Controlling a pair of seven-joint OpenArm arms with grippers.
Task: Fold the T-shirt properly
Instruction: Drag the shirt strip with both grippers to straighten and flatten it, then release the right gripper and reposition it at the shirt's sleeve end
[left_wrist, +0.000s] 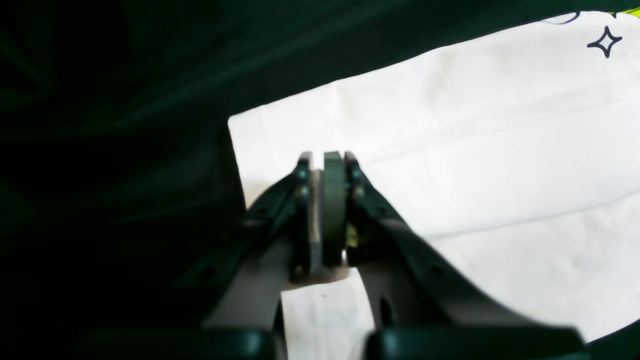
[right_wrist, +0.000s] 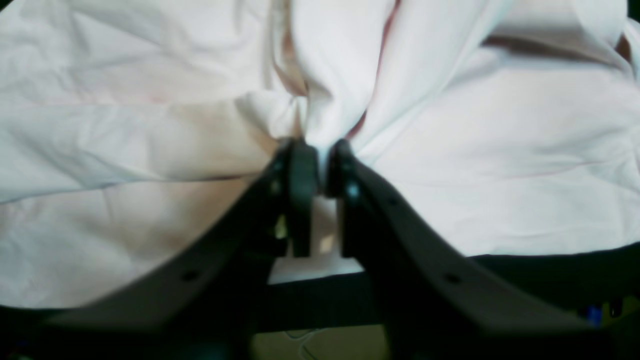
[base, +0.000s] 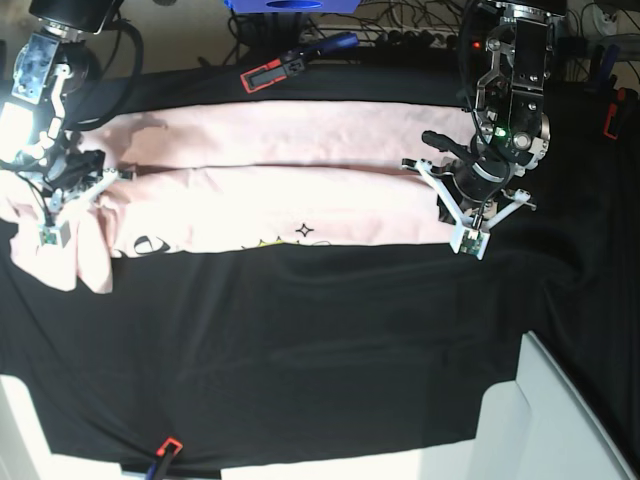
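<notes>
The pale pink T-shirt (base: 300, 175) lies across the far half of the black table cloth (base: 320, 330), folded into a long band, with a small black star print near its front edge. My left gripper (left_wrist: 327, 162) (base: 452, 212) hovers shut just inside the shirt's right-hand hem, near its front corner (left_wrist: 235, 125). The cloth under it (left_wrist: 450, 150) lies flat. At the shirt's other end, my right gripper (right_wrist: 322, 152) (base: 88, 182) is shut on a bunched fold of the T-shirt (right_wrist: 500, 150), with creases running into the jaws. A loose bundle of shirt hangs below it (base: 60, 255).
A red-and-black clamp with a blue handle (base: 290, 62) lies behind the shirt, beside a blue box (base: 285, 5). Cables crowd the back edge. A white panel (base: 560, 420) stands at the front right, and a red clip (base: 168, 447) sits on the cloth's front edge.
</notes>
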